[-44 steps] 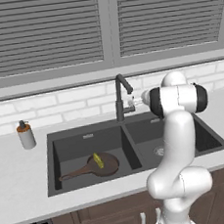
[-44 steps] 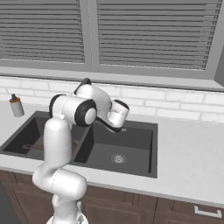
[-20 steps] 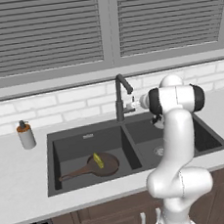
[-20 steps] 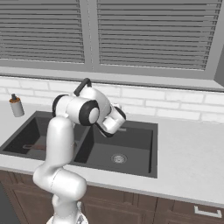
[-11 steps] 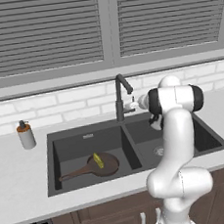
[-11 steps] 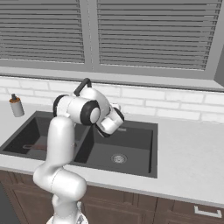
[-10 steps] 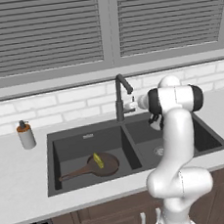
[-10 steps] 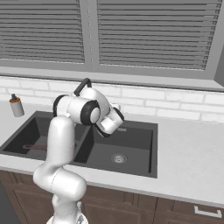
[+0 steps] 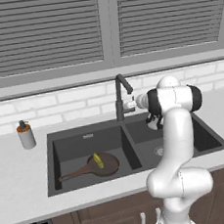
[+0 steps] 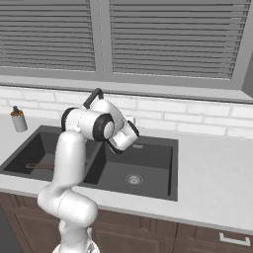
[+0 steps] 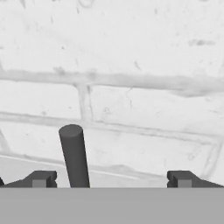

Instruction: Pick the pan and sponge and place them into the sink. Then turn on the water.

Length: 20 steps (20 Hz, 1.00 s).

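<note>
Pan (image 9: 98,165) lies in the left basin of the sink (image 9: 82,137), its handle running out toward 9 o'clock, and the sponge (image 9: 98,160) rests on the pan's dish. The sink sits sunk in the table (image 9: 15,194). A soap bottle (image 9: 25,135) stands on the table at about 10 o'clock from the pan, well apart from it. The faucet (image 9: 122,95) rises behind the divider between the basins, its spout bending toward the right. My gripper (image 11: 109,180) is spread wide and holds nothing; it is up beside the faucet, at its 3 o'clock in the left base view. In the hand view a dark round lever (image 11: 74,155) stands between my fingertips (image 11: 41,179), nearer the left one, touching neither, with the white brick wall (image 11: 144,65) behind it.
</note>
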### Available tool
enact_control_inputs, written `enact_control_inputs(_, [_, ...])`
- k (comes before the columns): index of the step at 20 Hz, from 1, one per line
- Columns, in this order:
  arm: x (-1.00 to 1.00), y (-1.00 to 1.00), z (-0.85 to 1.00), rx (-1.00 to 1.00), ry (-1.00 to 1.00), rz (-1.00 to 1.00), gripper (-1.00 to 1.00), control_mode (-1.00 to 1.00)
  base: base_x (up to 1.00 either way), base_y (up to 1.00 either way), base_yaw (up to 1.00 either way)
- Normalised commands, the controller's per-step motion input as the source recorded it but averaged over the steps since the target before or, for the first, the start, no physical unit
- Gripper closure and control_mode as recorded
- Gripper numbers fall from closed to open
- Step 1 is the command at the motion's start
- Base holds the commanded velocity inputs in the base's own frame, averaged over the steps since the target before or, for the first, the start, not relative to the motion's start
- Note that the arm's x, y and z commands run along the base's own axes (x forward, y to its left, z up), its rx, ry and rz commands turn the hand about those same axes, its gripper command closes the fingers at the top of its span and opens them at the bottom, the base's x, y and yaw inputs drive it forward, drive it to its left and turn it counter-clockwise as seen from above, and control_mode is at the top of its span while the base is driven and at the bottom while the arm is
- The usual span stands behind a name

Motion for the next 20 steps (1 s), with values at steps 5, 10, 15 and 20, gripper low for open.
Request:
enact_control_inputs(5, [0.04,0.0,-0.02,0.0,0.0,0.0,-1.0,-1.0,0.0,0.0,0.0])
enact_control_inputs(10, [0.0,-0.24,-0.03,0.0,0.0,0.0,-1.0,-1.0,0.0,0.0,0.0])
enact_control_inputs(15, [0.0,-0.49,0.0,0.0,0.0,-0.02,-1.0,-1.0,0.0,0.0,0.0])
enact_control_inputs(20, [0.0,-0.78,-0.01,0.01,-0.02,-0.05,-1.0,-1.0,0.0,0.0,0.0])
